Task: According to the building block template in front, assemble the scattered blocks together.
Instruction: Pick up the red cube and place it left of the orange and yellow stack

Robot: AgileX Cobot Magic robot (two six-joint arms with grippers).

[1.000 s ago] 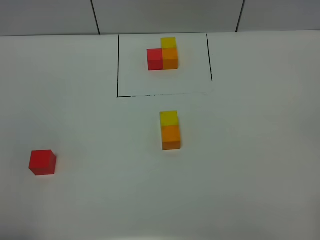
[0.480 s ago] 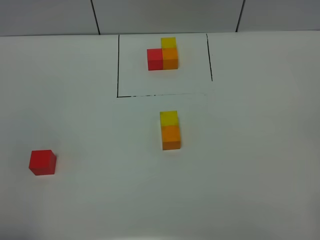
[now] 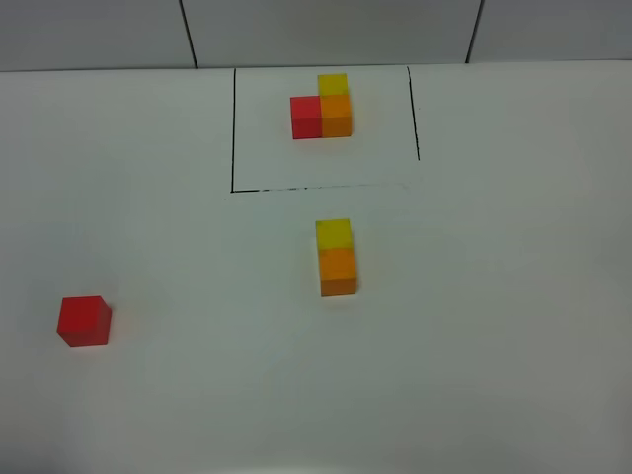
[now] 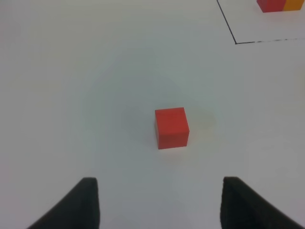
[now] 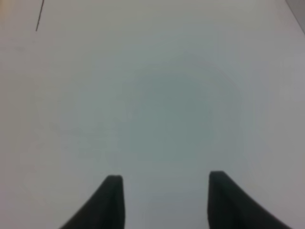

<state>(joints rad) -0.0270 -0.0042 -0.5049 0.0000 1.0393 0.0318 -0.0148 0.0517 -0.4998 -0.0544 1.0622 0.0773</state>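
Observation:
The template [image 3: 322, 106] is an L of red, orange and yellow cubes inside a black drawn frame at the back of the table. Below the frame a loose yellow cube [image 3: 334, 233] and a loose orange cube [image 3: 338, 270] sit joined in a line. A loose red cube [image 3: 84, 320] lies alone at the front left; it also shows in the left wrist view [image 4: 171, 127]. My left gripper [image 4: 159, 202] is open and empty, a short way back from the red cube. My right gripper [image 5: 164, 198] is open over bare table. Neither gripper shows in the exterior high view.
The white table [image 3: 494, 316] has a grey tiled wall behind its far edge. A corner of the black frame [image 4: 235, 42] and part of the template show in the left wrist view. A short black line [image 5: 39, 16] shows in the right wrist view.

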